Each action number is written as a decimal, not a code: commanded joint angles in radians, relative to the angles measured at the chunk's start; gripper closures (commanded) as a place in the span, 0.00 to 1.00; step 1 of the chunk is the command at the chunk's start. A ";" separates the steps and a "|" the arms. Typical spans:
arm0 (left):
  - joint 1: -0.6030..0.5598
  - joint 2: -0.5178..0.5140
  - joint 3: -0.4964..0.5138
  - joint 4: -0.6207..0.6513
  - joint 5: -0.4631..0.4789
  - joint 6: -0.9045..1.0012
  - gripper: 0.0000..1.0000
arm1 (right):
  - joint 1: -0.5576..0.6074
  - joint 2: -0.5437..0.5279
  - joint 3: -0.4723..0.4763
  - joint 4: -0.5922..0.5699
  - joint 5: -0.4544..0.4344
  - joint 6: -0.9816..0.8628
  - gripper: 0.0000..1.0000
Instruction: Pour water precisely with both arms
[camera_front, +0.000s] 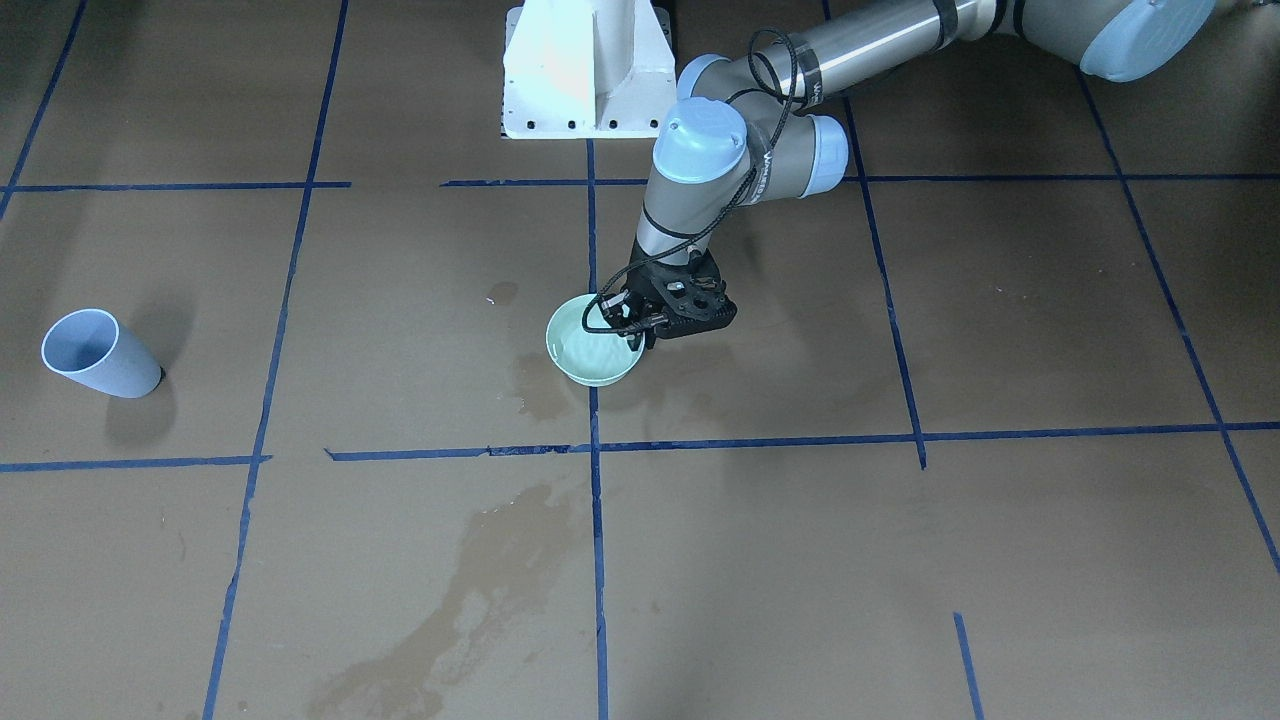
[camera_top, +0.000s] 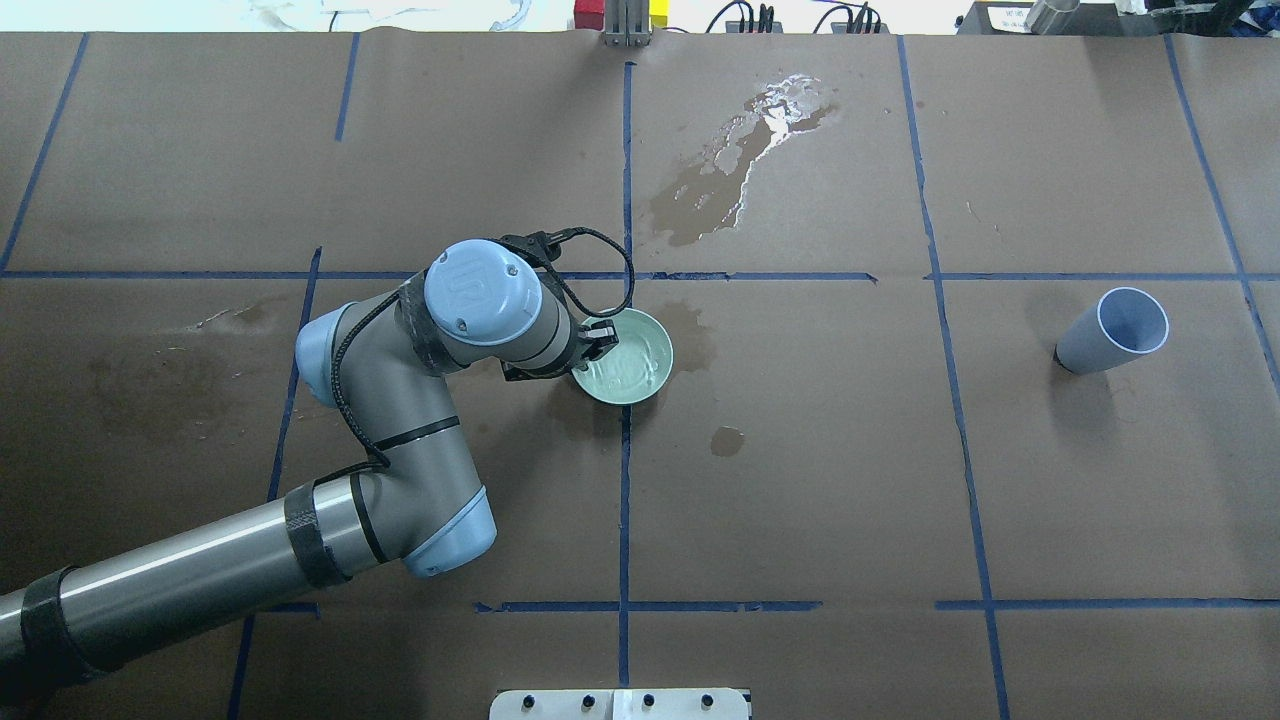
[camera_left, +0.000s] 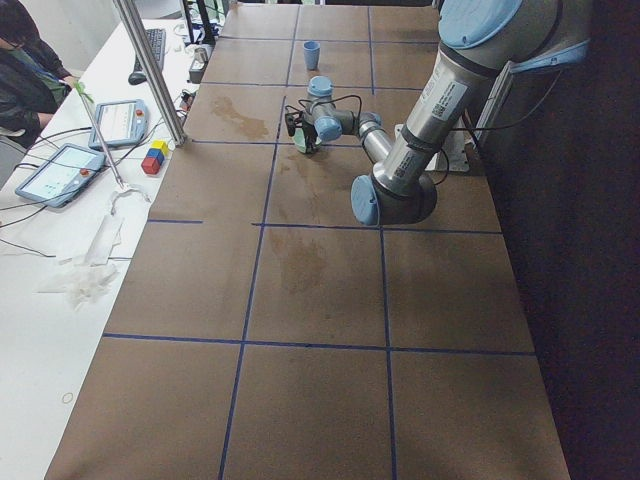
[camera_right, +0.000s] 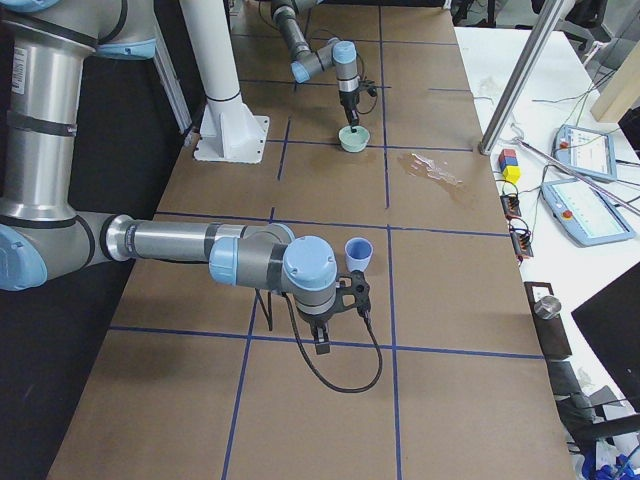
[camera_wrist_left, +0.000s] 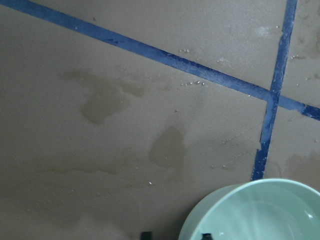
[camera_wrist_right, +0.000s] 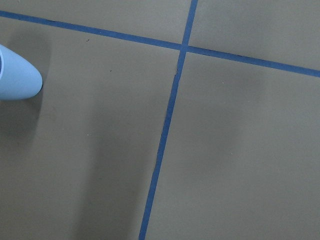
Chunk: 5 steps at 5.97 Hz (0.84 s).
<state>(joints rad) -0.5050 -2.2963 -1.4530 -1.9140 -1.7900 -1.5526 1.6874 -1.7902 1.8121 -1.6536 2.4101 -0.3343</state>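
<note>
Where the left arm (camera_top: 400, 400) bends down over the table, the left gripper (camera_front: 645, 335) points straight down at the rim of a mint-green bowl (camera_front: 575, 365), on the side of the rim nearer that arm. Its fingertips (camera_wrist_left: 146, 235) show only as two black stubs at the wrist view's lower edge. One is outside the bowl's wall with a gap to it and the other is over the rim, so the jaws stand parted astride the rim and pinch nothing that shows.

Dark marks lie on the brown paper (camera_top: 1050, 480) around this gripper. A stain (camera_top: 692, 335) touches the bowl on its far side, a small spot (camera_top: 727, 440) sits near the bowl towards the robot, and a long glinting puddle (camera_top: 745, 165) lies well beyond the fingers. A blue tape line (camera_top: 624, 500) runs under the bowl.

The water (camera_top: 630, 360) lies in the bowl just beside and below the fingers, rippled and glinting. It is a shallow round pool with no long axis, its surface level, and the bowl's mouth faces up.

The right arm (camera_right: 180, 240) reaches high over the table. Its right gripper (camera_right: 335, 320) is open. A pale blue cup (camera_right: 358, 252) stands upright near that gripper, apart from it, with its long axis vertical.
</note>
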 joint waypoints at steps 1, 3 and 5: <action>-0.007 0.001 -0.007 0.001 -0.002 0.040 1.00 | -0.002 0.000 0.000 0.000 0.000 0.000 0.00; -0.039 0.003 -0.042 0.003 -0.009 0.042 1.00 | -0.002 0.000 0.000 0.000 -0.002 -0.002 0.00; -0.130 0.038 -0.117 0.006 -0.148 0.043 1.00 | -0.002 0.000 0.000 0.002 0.000 -0.002 0.00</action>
<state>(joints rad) -0.5881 -2.2783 -1.5342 -1.9091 -1.8674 -1.5107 1.6859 -1.7902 1.8116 -1.6525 2.4096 -0.3359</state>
